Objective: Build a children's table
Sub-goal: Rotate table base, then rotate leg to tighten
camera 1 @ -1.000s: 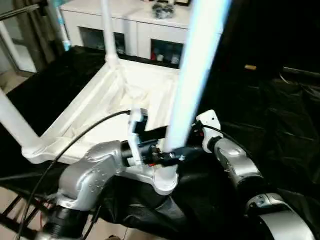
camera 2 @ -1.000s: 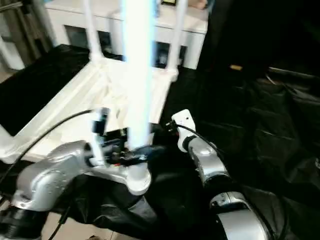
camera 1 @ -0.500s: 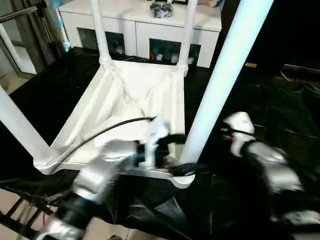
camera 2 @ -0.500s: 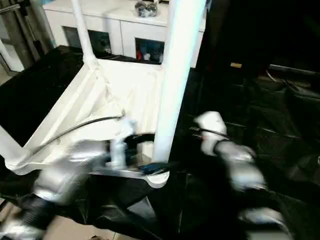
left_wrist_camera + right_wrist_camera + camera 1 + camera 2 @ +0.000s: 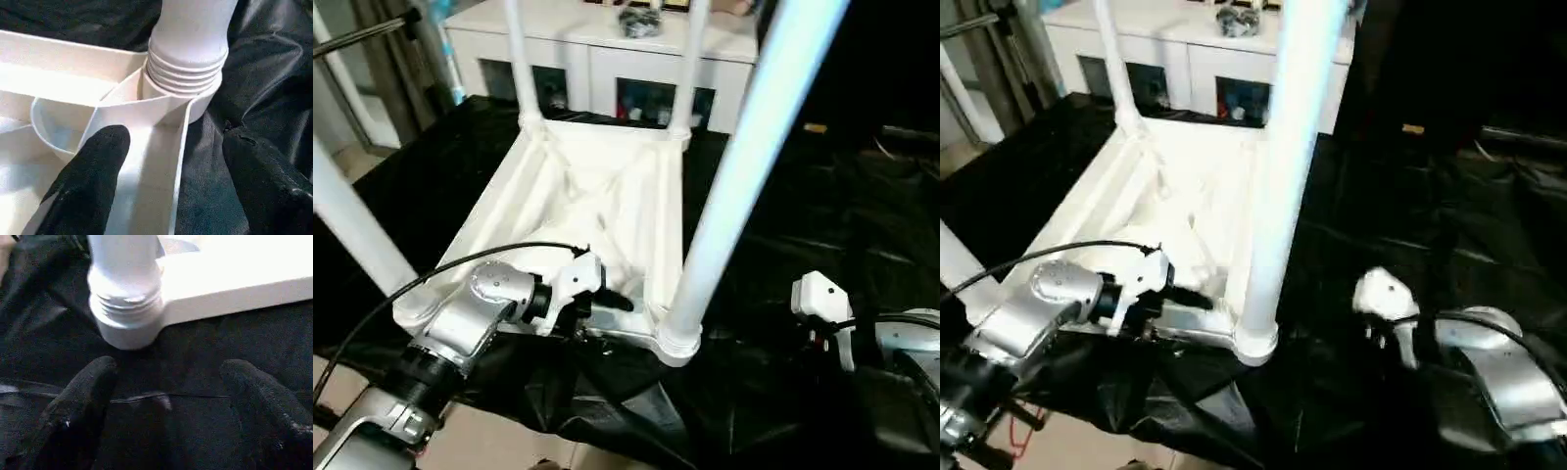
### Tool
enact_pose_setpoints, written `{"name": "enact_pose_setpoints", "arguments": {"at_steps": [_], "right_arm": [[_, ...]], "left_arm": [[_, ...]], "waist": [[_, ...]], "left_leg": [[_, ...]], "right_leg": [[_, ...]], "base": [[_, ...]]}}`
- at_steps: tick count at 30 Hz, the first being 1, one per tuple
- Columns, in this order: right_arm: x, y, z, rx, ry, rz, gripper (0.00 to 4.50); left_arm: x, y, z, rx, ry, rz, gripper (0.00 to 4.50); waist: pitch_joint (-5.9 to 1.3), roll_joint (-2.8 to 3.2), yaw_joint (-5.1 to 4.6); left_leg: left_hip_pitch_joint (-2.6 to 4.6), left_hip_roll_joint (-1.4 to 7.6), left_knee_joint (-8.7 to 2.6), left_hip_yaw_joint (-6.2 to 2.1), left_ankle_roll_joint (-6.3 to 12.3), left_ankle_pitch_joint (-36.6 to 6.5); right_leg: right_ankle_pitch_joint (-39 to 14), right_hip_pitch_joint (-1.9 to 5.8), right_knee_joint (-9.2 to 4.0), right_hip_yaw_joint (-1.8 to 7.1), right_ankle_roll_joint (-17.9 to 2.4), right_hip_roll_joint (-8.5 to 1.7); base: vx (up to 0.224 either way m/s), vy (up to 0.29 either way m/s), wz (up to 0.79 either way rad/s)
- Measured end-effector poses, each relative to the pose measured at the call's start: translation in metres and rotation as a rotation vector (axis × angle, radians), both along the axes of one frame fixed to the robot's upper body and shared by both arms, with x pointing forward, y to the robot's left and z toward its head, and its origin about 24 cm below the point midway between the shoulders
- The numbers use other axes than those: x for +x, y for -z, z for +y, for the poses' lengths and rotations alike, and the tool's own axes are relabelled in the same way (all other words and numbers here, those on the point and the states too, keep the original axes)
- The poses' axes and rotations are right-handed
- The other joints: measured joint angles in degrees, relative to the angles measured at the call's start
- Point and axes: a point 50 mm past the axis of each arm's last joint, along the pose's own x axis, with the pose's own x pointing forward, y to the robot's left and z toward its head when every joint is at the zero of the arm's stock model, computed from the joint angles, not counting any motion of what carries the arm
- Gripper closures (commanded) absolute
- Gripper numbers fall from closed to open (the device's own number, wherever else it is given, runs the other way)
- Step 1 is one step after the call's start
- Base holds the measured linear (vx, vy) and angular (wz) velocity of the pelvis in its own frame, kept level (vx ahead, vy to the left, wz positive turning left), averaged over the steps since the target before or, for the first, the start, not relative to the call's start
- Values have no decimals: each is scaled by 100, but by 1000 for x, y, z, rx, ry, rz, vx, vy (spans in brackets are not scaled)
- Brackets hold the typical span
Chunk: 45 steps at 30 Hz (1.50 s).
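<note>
Tabletop: where the black sheet [image 5: 822, 225] covers the worktop, the white tabletop [image 5: 597, 196] lies underside up, centre to 10 o'clock in the head view.
Legs: 4 stand in the corner sockets; the nearest leg [image 5: 744, 147] rises at 5 o'clock of the tabletop.
Left pincer [image 5: 171, 181]: fingers apart, straddling the tabletop rim beside that socket.
Right pincer [image 5: 166, 416]: fingers apart, holding nothing, near the same socket.
Cabinet [image 5: 607, 59]: at 12 o'clock.
</note>
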Motion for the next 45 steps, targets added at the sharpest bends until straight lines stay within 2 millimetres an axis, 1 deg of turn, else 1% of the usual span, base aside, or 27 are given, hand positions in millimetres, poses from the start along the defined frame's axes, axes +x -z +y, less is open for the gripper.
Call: {"name": "enact_pose_setpoints", "arguments": {"at_steps": [1, 2, 4, 5, 7, 10, 12, 15, 16, 17, 20, 22, 23, 25, 27, 28, 30, 31, 32, 33, 35, 37, 39, 41, 43, 45], "right_arm": [[-2, -1, 1, 2, -3, 5, 70], [-3, -2, 4, 8, -10, 7, 70], [-4, -4, 6, 11, -20, 7, 70], [-5, -6, 7, 14, -21, 17, 70], [-7, -9, 9, 16, -26, 24, 70], [-8, -11, 11, 11, -31, 28, 70], [-8, -11, 11, 10, -29, 32, 70], [-9, -10, 10, 9, -23, 40, 70], [-10, -10, 11, 9, -21, 45, 70], [-11, -10, 11, 9, -21, 48, 70], [-12, -12, 14, 14, -28, 52, 70], [-13, -11, 13, 13, -23, 67, 44], [-13, -11, 13, 14, -19, 78, 44], [-13, -11, 13, 22, -18, 88, 25], [-14, -13, 16, 32, -24, 94, 4], [-15, -13, 16, 32, -25, 95, 1], [-14, -14, 16, 27, -14, 87, 0], [-13, -14, 16, 20, 3, 79, 0], [-12, -13, 16, 12, 25, 68, 0], [-11, -13, 16, 5, 38, 57, 0], [-9, -12, 17, 2, 62, 40, 0], [-7, -11, 19, 11, 75, 29, 0], [-5, -11, 22, 25, 84, 16, 0], [-3, -12, 25, 43, 83, 8, 0], [-3, -10, 30, 65, 71, 12, 0], [-4, -6, 39, 98, 47, 36, 0]], "left_arm": [[1, 1, 0, 4, 0, 7, 118], [3, 1, 1, 10, 1, 13, 128], [5, 1, 2, 18, 7, 16, 131], [6, 2, 2, 19, 17, 19, 158], [8, 4, 3, 35, 28, 27, 170], [9, 7, 3, 37, 37, 36, 177], [8, 9, 5, 40, 43, 55, 212], [7, 10, 5, 44, 56, 67, 216], [7, 10, 5, 45, 58, 68, 227], [7, 10, 6, 47, 61, 71, 253], [6, 10, 7, 57, 71, 78, 263], [6, 10, 8, 60, 75, 81, 296], [6, 10, 9, 62, 73, 84, 296], [6, 10, 11, 68, 65, 91, 305], [7, 10, 15, 75, 56, 98, 334], [6, 10, 15, 78, 56, 101, 343], [5, 9, 18, 82, 57, 109, 345], [5, 9, 19, 83, 54, 109, 373], [4, 10, 19, 83, 49, 107, 373], [4, 10, 20, 85, 46, 103, 391], [3, 10, 21, 84, 22, 100, 395], [2, 11, 22, 77, 2, 104, 412], [-1, 11, 21, 61, -21, 112, 432], [-3, 12, 16, 54, -27, 108, 437], [-4, 13, 7, 42, -39, 92, 448], [-5, 13, -3, 29, -53, 74, 448]], "waist": [[-2, 17, 6], [-4, 39, 9], [-10, 65, 14], [-12, 76, 19], [-12, 88, 27], [-13, 90, 28], [-13, 90, 25], [-13, 92, 30], [-13, 92, 30], [-13, 93, 33], [-13, 93, 23], [-13, 93, 24], [-13, 92, 26], [-13, 92, 24], [-13, 93, 21], [-13, 93, 22], [-13, 93, 23], [-14, 94, 21], [-14, 94, 19], [-14, 94, 18], [-15, 96, 7], [-19, 102, 2], [-23, 108, -1], [-25, 111, -3], [-27, 113, -4], [-26, 109, -9]], "left_leg": [[0, 0, 0, -1, 0, 0], [-1, 0, 0, -2, 0, 0], [0, 0, -1, -5, 0, 0], [-1, -1, -1, -6, 0, 0], [-2, -1, -1, -8, 0, 0], [-4, -1, -1, -9, 0, 0], [-4, -2, -1, -10, 0, 0], [-4, -1, -1, -13, 0, 0], [-5, -1, -2, -14, 0, 0], [-5, -1, -2, -15, 0, 0], [-3, -1, -2, -16, 0, 0], [-3, -1, -2, -16, 0, 0], [-3, -1, -2, -16, 0, 0], [-2, -1, -3, -17, 0, 0], [-1, -1, -4, -17, 0, 0], [-1, -1, -5, -17, 0, 0], [-1, -1, -5, -17, 0, 0], [-1, -1, -5, -17, 0, 0], [0, -1, -5, -17, 0, 0], [1, -1, -6, -17, 0, 0], [2, -1, -10, -17, -1, 0], [6, -2, -14, -17, -1, 0], [5, -3, -15, -16, -1, 0], [5, -4, -15, -14, -1, 0], [5, -4, -15, -12, -1, 0], [5, -4, -16, -12, -1, 0]], "right_leg": [[0, 0, 1, -1, 0, 0], [1, -2, 2, -1, -1, 0], [1, -1, 4, -3, -1, 0], [0, 0, 4, -3, 0, 0], [0, 0, 3, -3, -1, 0], [1, 1, 1, -3, -1, 0], [2, 0, 1, -3, -3, 0], [6, 0, 2, -4, -11, -1], [7, 0, 2, -4, -11, -1], [7, 0, 2, -3, -12, -1], [6, 0, 1, -3, -10, -1], [4, 0, 1, -3, -8, -1], [4, 0, 1, -3, -7, -1], [-2, -1, 2, -3, 2, -1], [-3, -1, 2, -3, 4, -1], [-3, -1, 2, -3, 4, -1], [-3, -1, 1, -3, 5, -1], [-3, -1, 2, -2, 5, -1], [-3, -1, 2, -3, 5, -1], [-4, -1, 2, -3, 5, -1], [-4, -1, 2, -3, 6, 0], [-4, -2, 1, -3, 7, -1], [-5, -3, 1, -1, 7, -1], [-6, -4, -2, 1, 8, -1], [-7, -3, -3, 2, 10, -3], [-7, -4, -2, 0, 10, -2]], "base": [[0, 0, 0], [0, 0, 0], [0, 0, 0], [0, 0, 0], [0, 0, 0], [0, 0, 0], [0, 0, 0], [0, 0, 0], [0, 0, 0], [0, 0, 0], [0, 0, 0], [0, 0, 0], [0, 0, 0], [0, 0, 0], [0, 0, 0], [0, 0, 0], [0, 0, 0], [0, 0, 0], [0, 0, 0], [0, 0, 0], [0, 0, 0], [0, 0, 0], [0, 0, 0], [0, 0, 0], [0, 0, 0], [0, 0, 0]]}}
